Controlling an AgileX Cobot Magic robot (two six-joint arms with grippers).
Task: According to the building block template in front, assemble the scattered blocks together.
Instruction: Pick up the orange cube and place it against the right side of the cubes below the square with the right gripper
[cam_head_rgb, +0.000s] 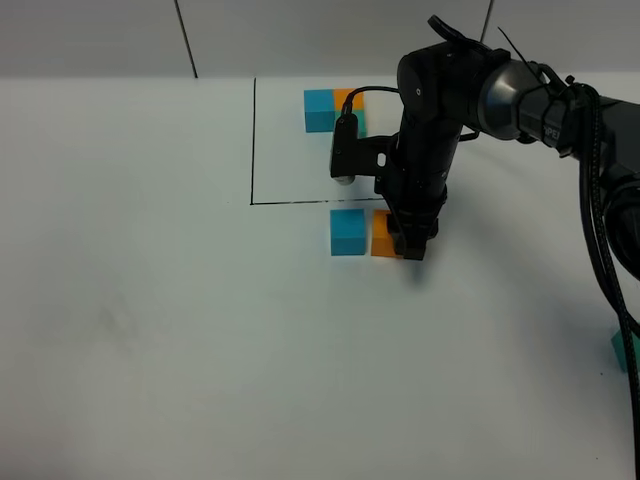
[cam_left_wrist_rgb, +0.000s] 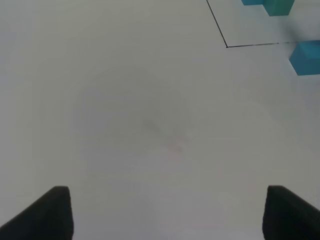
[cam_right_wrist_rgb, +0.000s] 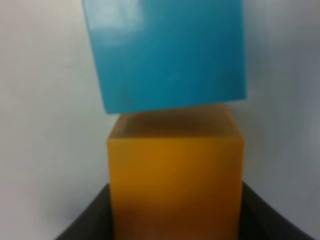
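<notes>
The template is a thin black frame (cam_head_rgb: 253, 140) at the back holding a blue cube (cam_head_rgb: 319, 109), an orange cube (cam_head_rgb: 347, 98) and a teal-green one mostly hidden behind my right arm. Just in front of the frame a loose sky-blue cube (cam_head_rgb: 348, 232) sits just apart from a loose orange cube (cam_head_rgb: 381, 236). My right gripper (cam_head_rgb: 411, 243) is down at the table, shut on the orange cube (cam_right_wrist_rgb: 175, 170), with the sky-blue cube (cam_right_wrist_rgb: 165, 55) just off its far side. The loose teal-green cube (cam_head_rgb: 626, 350) lies at the far right edge. My left gripper (cam_left_wrist_rgb: 167, 215) is open and empty over bare table.
The white table (cam_head_rgb: 150, 330) has a grey wall behind it. The right arm's cables (cam_head_rgb: 600, 250) hang along the right side. The left wrist view shows the frame's corner (cam_left_wrist_rgb: 227, 46) and the sky-blue cube (cam_left_wrist_rgb: 306, 57) far off.
</notes>
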